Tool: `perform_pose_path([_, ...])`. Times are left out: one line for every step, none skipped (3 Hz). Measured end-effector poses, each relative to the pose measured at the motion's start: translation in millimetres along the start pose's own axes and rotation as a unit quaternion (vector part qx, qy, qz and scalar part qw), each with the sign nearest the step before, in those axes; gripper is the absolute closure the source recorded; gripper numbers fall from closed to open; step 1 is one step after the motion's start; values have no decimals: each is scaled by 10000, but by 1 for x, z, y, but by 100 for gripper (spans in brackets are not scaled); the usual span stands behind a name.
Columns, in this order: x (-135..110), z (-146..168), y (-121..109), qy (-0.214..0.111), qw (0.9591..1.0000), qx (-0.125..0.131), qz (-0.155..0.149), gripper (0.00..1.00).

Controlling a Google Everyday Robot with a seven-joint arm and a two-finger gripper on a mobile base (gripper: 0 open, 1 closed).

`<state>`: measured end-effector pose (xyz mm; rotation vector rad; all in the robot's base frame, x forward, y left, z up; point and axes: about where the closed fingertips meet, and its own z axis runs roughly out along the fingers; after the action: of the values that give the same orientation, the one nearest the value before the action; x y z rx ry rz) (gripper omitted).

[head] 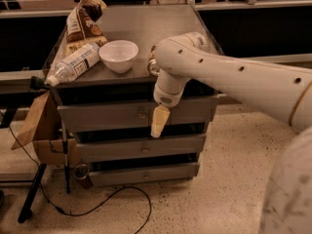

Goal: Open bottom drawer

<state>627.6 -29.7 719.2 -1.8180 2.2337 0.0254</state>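
A grey drawer cabinet (136, 116) stands in the middle with three drawers. The bottom drawer (145, 174) is near the floor and looks shut, its small handle at the front centre. My white arm comes in from the right. My gripper (157, 127) points down with tan fingertips, in front of the gap between the top and middle drawers. It hangs well above the bottom drawer and holds nothing that I can see.
On the cabinet top lie a white bowl (118, 55), a plastic bottle (73, 64) on its side, a brown snack bag (82, 22) and a small object (153, 66) partly behind my arm. A cardboard box (44, 133), a stand and a cable (97, 204) are at the left.
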Motion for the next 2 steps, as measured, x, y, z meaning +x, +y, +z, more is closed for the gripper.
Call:
perform_pose_path([4,24,-18,250,9995,-126,115,0])
perform_pose_path([10,48,-36,502,9982,-259,207,2])
